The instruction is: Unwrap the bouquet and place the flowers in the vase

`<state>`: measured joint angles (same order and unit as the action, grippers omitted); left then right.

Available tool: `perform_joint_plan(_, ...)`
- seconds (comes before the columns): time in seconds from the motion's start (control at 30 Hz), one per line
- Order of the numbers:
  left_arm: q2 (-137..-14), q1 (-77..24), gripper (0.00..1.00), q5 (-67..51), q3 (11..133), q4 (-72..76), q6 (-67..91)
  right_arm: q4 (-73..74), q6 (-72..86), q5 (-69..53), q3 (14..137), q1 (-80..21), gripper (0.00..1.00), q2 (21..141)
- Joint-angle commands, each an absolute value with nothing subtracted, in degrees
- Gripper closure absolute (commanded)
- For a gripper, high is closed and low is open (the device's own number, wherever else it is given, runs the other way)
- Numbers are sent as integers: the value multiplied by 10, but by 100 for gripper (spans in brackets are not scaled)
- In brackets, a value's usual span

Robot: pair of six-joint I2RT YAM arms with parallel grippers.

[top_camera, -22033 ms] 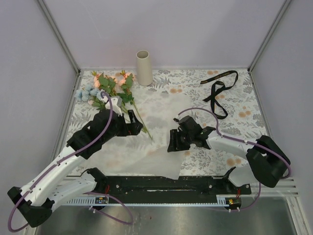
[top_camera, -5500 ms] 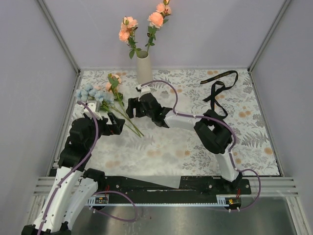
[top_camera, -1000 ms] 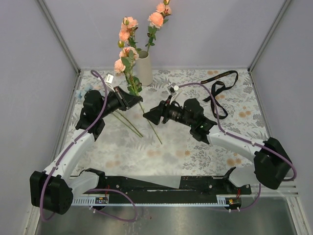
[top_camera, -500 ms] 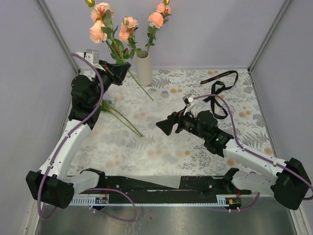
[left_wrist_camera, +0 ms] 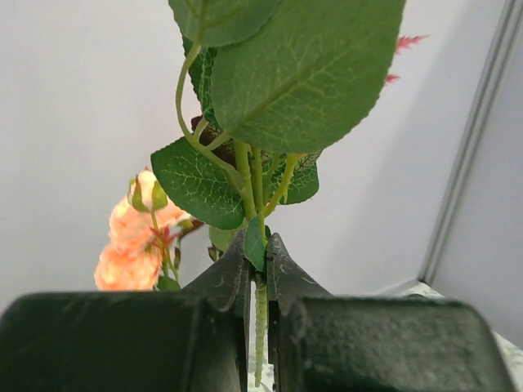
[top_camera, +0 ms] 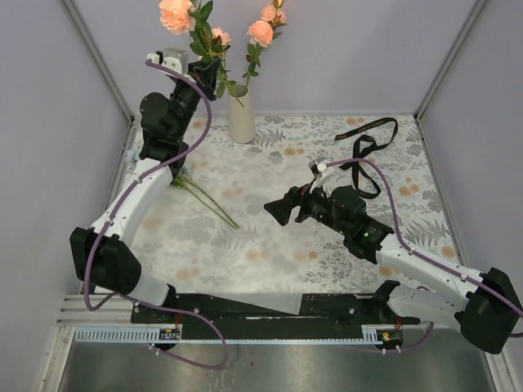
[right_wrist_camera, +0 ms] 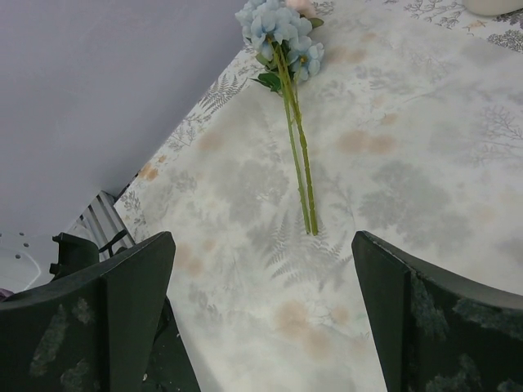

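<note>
Lifted higher, left tool clamps rose stem by vase; right tool apart.

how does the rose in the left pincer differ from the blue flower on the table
The rose is peach-pink; the blue flower is a pale blue cluster of small blooms. The rose stands upright in the air, the left pincer shut on its stem; the blue flower lies flat on the table, with no pincer on it. Both have long green stems and leaves.
</note>
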<state>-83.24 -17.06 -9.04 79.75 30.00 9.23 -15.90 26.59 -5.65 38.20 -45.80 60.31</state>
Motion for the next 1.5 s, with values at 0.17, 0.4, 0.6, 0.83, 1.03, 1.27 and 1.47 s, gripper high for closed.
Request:
perform_joint_plan(0.17,-931,-172,100,-79,909,402,7,-141,252,-62,404,-461,1,583)
perform_joint_plan(0.4,-991,-172,100,-80,941,410,4,-119,239,-40,410,-461,1,586)
perform_joint_plan(0.6,-1028,-177,100,-62,940,409,-35,-120,245,-43,410,-461,1,588)
perform_joint_plan(0.83,-1083,-177,100,-70,973,386,-49,-117,236,-46,429,-461,0,593)
perform_joint_plan(1.03,-1099,-177,99,-67,971,378,-43,-112,236,-50,435,-461,1,603)
perform_joint_plan(1.27,-1085,-180,57,-58,912,369,-15,-82,237,-50,439,-461,1,597)
perform_joint_plan(1.47,-1013,-199,25,-31,842,322,-3,-62,253,-37,446,-461,1,586)
